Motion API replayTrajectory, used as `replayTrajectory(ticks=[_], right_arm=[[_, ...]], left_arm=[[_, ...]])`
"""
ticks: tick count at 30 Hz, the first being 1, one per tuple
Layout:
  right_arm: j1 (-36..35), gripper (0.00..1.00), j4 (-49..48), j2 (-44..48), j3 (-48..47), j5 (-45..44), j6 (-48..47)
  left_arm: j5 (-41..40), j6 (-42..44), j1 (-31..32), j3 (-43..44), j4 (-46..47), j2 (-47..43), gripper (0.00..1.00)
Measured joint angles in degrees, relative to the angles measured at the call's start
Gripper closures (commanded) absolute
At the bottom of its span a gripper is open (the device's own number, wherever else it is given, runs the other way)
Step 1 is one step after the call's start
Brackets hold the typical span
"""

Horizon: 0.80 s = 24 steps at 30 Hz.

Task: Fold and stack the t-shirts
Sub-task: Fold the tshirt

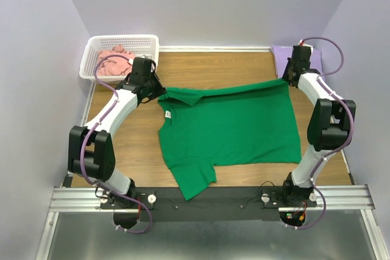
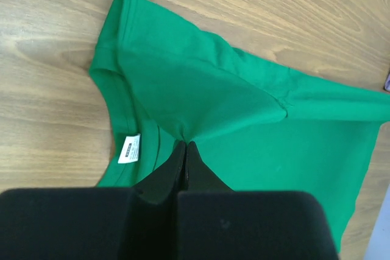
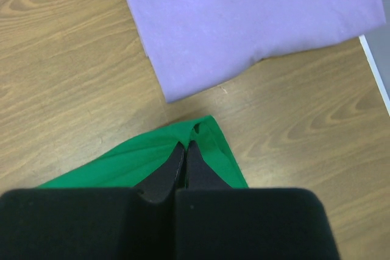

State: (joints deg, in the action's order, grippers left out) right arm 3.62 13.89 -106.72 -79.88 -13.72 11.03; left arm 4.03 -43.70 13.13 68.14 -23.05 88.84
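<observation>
Green t-shirt (image 1: 237, 126) spread flat, far edge pinched by left claw (image 2: 184, 144), right claw (image 3: 185, 144).

The green t-shirt (image 1: 231, 129) lies spread out centrally, lavender t-shirt (image 1: 280, 56) folded far right, pink t-shirt (image 1: 116, 62) crumpled in basket (image 1: 122, 41).

The green t-shirt (image 1: 231, 126) is plain bright green, its neck label (image 2: 129, 148) white; the lavender t-shirt (image 3: 244, 16) plain pale purple; the pink t-shirt (image 1: 116, 59) salmon; the basket (image 1: 122, 38) white lattice; the counter (image 1: 207, 71) brown woodgrain; the left tool (image 2: 186, 147) and right tool (image 3: 186, 147) black.
</observation>
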Motion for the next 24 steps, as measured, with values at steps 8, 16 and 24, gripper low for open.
replayTrajectory(ticks=[8, 16, 24], right_arm=[[0.6, 0.99, 3.2, 2.2, 4.0, -1.4, 4.3], [1.1, 0.99, 5.3, 3.7, 9.8, -2.8, 8.7], [2.4, 0.99, 6.3, 3.3, 13.8, -3.0, 12.9]], left_arm=[[1.9, -0.8, 0.0, -3.0, 0.2, -1.6, 1.00], [2.9, -1.2, 0.0, -7.2, 0.7, -2.2, 1.00], [3.4, -1.8, 0.0, -12.7, 2.2, -2.5, 1.00]])
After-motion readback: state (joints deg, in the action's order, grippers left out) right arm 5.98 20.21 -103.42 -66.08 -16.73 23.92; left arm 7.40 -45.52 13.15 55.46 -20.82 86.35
